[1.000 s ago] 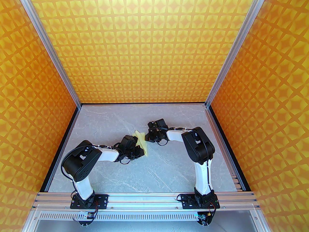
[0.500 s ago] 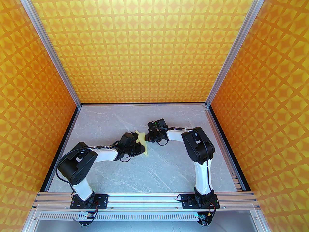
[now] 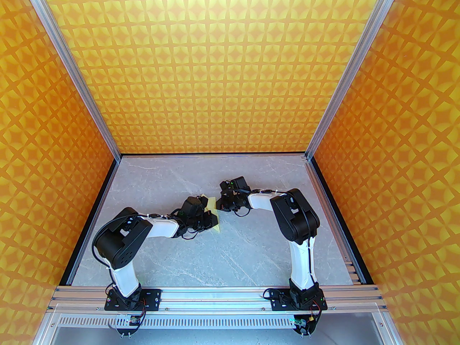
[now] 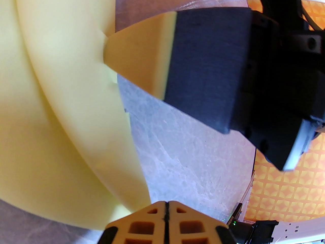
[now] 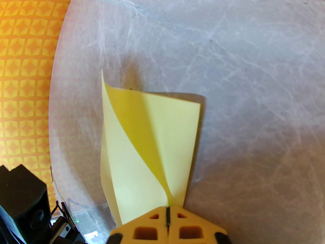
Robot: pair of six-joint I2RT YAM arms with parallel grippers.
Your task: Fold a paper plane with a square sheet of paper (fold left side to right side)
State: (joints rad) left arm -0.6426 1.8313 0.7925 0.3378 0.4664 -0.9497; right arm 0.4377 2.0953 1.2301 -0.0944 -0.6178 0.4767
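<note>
Two claws meet at the middle of the grey marbled counter (image 3: pixel 172 250), with the pale yellow sheet of paper (image 3: pixel 212 203) between them.

The right claw (image 5: pixel 167 210) has its jaws pressed tight together. The sheet fans out from that closed tip across the counter, so this claw has a corner of it pinched. From there one layer lies nearly flat, while a second flap on the left side curls up off it and shows its darker, shaded inner face.

In the left wrist view, one tan fingertip (image 4: pixel 142 52) of the right claw meets the paper at a small dimple. The sheet bulges in a broad curve to the left of that point.

The left claw (image 4: pixel 166 208) has its jaws closed to a thin slit. Its tips sit right at the lower edge of the curved sheet, and I cannot tell whether any paper is caught between them.

From above, the left claw lies over the near part of the sheet, covering most of it. Yellow shows just beyond that claw and at its near right edge. The right claw touches the sheet's far right side.
</note>
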